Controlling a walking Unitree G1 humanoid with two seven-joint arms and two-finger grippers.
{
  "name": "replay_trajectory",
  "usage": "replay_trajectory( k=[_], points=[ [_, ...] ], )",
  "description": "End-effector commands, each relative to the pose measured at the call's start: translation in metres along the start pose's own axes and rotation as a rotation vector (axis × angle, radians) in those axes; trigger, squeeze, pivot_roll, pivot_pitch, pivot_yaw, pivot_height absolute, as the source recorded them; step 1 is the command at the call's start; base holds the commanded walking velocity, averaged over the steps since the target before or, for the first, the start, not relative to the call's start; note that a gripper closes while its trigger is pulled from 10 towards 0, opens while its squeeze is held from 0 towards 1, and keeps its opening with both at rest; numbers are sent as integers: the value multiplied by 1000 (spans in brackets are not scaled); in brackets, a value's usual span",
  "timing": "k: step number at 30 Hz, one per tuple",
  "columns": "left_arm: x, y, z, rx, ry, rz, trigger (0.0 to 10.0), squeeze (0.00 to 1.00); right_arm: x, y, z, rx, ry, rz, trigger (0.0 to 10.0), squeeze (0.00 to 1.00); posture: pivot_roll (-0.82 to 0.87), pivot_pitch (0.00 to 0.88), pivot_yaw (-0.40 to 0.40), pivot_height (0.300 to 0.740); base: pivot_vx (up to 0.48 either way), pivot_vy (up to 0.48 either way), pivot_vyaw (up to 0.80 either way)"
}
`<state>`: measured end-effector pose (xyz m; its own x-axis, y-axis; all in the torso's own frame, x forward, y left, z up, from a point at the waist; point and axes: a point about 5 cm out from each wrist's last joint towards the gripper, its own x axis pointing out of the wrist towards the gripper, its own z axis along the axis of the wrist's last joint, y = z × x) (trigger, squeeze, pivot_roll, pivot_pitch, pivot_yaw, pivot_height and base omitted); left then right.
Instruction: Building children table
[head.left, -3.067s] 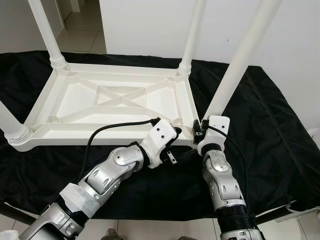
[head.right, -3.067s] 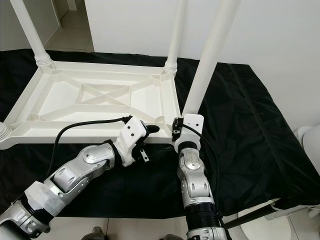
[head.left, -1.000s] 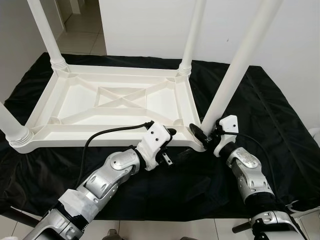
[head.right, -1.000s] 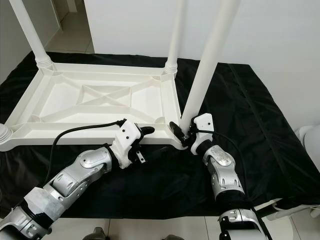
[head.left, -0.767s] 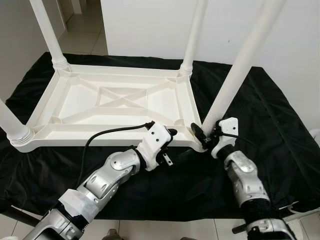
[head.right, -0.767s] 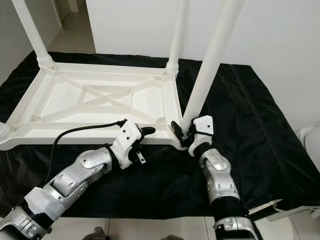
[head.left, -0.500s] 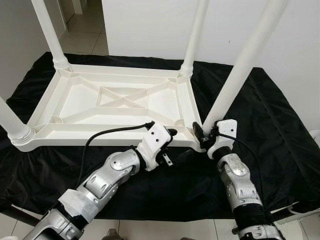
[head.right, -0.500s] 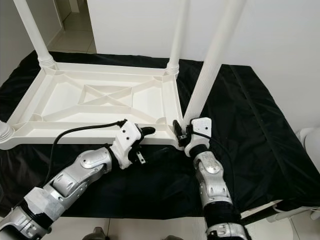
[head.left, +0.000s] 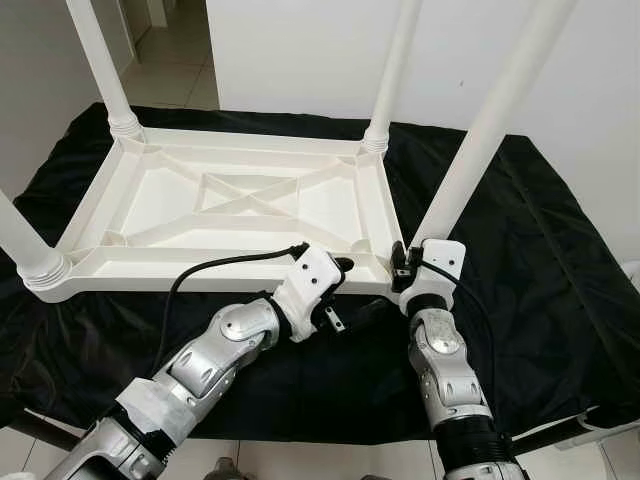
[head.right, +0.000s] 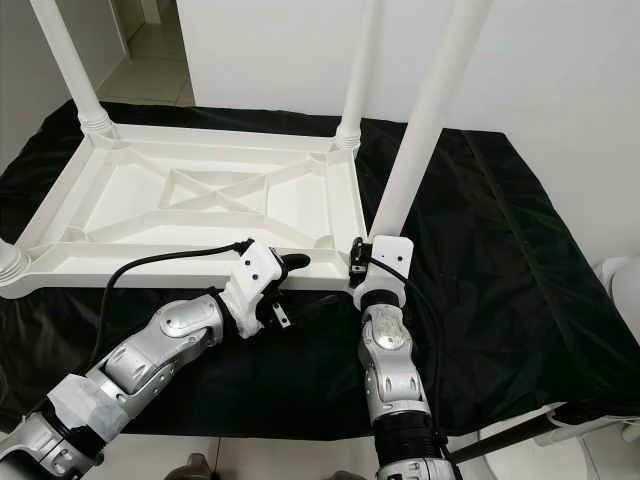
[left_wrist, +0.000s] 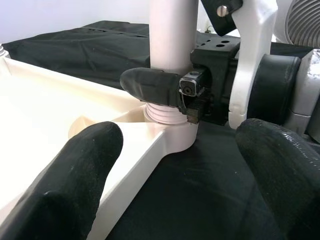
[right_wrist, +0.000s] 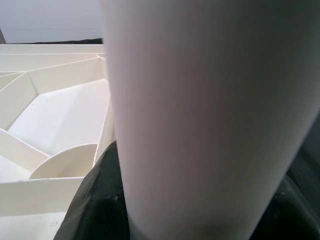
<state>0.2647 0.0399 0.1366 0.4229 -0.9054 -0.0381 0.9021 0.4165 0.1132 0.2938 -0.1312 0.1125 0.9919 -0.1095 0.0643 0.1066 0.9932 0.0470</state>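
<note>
Right arm swung upright, right gripper (head.left: 403, 262) clasping table leg (head.left: 478, 140)

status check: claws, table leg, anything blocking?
Right claw shut on near-right leg at its socket. Left claw open beside table frame, holding nothing. Black cloth under everything; nothing blocking.

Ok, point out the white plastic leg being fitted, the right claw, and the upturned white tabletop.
white plastic table leg (head.left: 480, 140), left eye view, mid-shaft.
right claw (left_wrist: 165, 90), left wrist view, around the leg's base.
upturned white tabletop (head.left: 160, 215), left eye view, ribbed underside.
</note>
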Motion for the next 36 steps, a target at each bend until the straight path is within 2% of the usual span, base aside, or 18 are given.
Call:
replay_trajectory(
  k=[1,3,4,10,12,13,14,15,19,21,24,26,32,33,36],
  points=[
    [0,-14,1,22,0,-257,10000,0,-9,1,-13,6,60,-11,10000,0,25,0,-64,740,0,0,0],
    [0,-13,1,23,0,-256,10000,0,-10,-1,-13,12,57,-14,10000,0,25,0,-64,740,0,0,0],
    [0,-13,1,23,0,-255,10000,0,-11,-2,-12,21,51,-9,10000,1000,25,0,-64,740,0,0,0],
    [0,-14,1,23,-2,-253,10000,0,-14,-8,-9,26,28,-7,10000,1000,24,0,-67,740,0,0,0],
    [0,-14,1,22,-2,-254,10000,0,-18,-18,-8,12,16,14,10000,1000,22,0,-69,740,0,0,0],
    [1,-14,1,22,-1,-255,10000,0,-20,-22,-8,14,24,62,10000,827,21,0,-68,740,0,0,0],
    [1,-14,1,22,-1,-255,10000,0,-20,-22,-8,14,24,62,10000,827,21,0,-68,740,0,0,0],
    [1,-14,0,22,-1,-256,10000,0,-22,-27,-9,12,26,119,10000,0,19,0,-66,740,0,0,0],
    [2,-14,1,24,-2,-257,10000,0,-23,-33,-9,5,29,197,10000,0,16,0,-64,740,0,0,0],
    [2,-14,1,23,-2,-258,10000,0,-21,-42,-8,-48,23,296,10000,0,13,0,-60,740,0,0,0],
    [3,-13,1,23,-2,-257,10000,0,-20,-45,-8,-72,25,358,10000,0,10,0,-56,740,0,0,0],
    [4,-12,2,25,-4,-256,10000,0,-11,-51,-6,-120,32,476,10000,0,7,0,-47,740,0,0,0],
    [5,-9,3,27,-7,-251,10000,0,3,-57,-1,-162,39,558,10000,0,9,0,-47,740,0,0,0],
    [5,-9,4,29,-9,-248,10000,0,11,-55,1,-171,50,602,10000,0,12,0,-45,740,0,0,0],
    [5,-9,4,29,-10,-247,10000,0,15,-53,1,-176,58,626,10000,0,12,0,-45,740,0,0,0]
  ],
)
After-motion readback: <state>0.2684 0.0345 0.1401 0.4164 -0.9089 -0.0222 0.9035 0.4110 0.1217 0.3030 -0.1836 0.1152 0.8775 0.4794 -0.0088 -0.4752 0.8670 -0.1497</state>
